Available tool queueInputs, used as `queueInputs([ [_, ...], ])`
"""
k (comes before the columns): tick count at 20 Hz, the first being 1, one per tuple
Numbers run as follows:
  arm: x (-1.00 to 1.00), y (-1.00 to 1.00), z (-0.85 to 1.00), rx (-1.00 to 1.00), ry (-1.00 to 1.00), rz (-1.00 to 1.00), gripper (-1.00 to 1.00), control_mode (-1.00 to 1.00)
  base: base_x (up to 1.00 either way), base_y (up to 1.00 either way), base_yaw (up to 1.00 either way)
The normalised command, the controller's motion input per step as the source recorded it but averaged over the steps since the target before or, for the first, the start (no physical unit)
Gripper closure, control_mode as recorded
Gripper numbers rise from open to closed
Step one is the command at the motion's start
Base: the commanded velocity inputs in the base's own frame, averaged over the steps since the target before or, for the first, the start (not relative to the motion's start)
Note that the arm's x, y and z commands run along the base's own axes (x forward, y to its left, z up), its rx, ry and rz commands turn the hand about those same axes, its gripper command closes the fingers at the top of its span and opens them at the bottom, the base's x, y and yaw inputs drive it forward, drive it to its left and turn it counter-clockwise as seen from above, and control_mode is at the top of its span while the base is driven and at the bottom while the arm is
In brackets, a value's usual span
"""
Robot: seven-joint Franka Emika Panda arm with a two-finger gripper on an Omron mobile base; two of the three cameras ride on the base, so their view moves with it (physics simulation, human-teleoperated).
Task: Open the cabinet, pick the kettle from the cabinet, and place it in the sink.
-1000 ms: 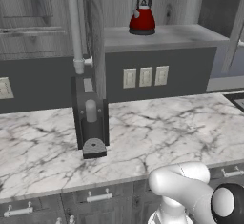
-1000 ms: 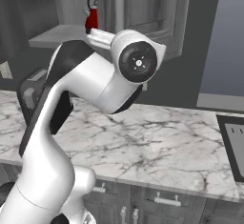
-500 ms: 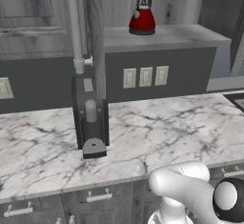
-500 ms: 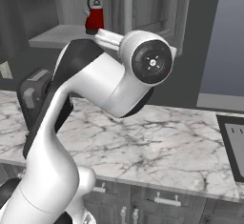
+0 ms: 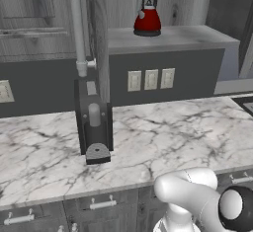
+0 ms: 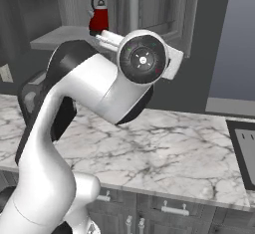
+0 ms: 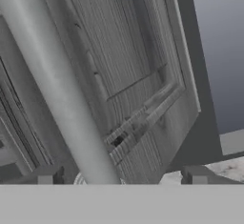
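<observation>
Two finger tips of the tool (image 7: 116, 175) stand apart, one on each side of the silver bar handle (image 7: 57, 89). The bar runs between them without visible contact on either pad, so we log the tool as spread around the handle, not clamped on it. We judge this placement deliberate: straddling the bar lets the arm swing the door (image 7: 138, 70) without needing a firm pinch.

In the left base view the door (image 5: 99, 53) of the cabinet (image 5: 168, 38) stands edge-on to us, swung well out, with its handle (image 5: 76, 28) vertical in front. The kettle (image 5: 147, 16) sits upright on the open cabinet shelf, well apart from the door edge, handle arched over the top. In the right base view the kettle (image 6: 98, 15) shows just behind the arm's wrist joint.

We judge the opening step nearly complete; the kettle is exposed and reachable. Part of the sink (image 6: 244, 148) shows at the right edge of the worktop (image 6: 164, 148), well apart from the kettle. Next the tool must leave the bar and reach for the kettle.
</observation>
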Motion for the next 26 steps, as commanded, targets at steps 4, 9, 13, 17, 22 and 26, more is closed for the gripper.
queueInputs([
  [4,-0.28,0.18,0.00,-0.08,0.03,-0.09,-1.00,-1.00,0.00,0.00,0.00],
  [9,-0.31,0.26,0.00,-0.13,0.06,-0.10,-1.00,-1.00,0.00,0.00,0.00],
  [13,-0.19,0.35,0.00,-0.17,0.10,-0.09,-1.00,-1.00,0.00,0.00,0.00],
  [17,-0.16,0.40,0.02,-0.18,0.07,-0.10,-1.00,-1.00,0.00,0.00,0.00],
  [22,-0.18,0.43,0.02,-0.15,0.02,-0.13,-1.00,-1.00,0.00,0.00,0.00],
  [26,-0.02,0.50,0.00,-0.10,0.09,-0.23,-1.00,-1.00,0.00,0.00,0.00],
])
